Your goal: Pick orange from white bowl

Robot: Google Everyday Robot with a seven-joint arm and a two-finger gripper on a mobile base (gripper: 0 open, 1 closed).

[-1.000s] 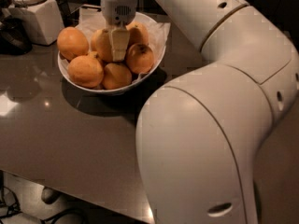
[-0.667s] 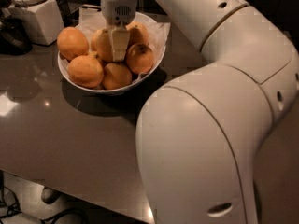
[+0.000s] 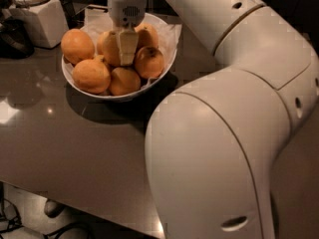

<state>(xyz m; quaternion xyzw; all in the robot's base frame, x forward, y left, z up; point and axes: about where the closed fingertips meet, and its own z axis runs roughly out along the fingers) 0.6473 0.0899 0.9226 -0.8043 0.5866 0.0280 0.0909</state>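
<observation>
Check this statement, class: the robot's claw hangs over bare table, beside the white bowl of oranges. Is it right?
Wrong in one point. The camera view shows the claw directly above the white bowl, down among the oranges, not beside it over the table. The bowl is white and does hold oranges.

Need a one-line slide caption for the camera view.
Robot hand sits among the oranges in the white bowl on a glossy table, white container at upper left.
</observation>
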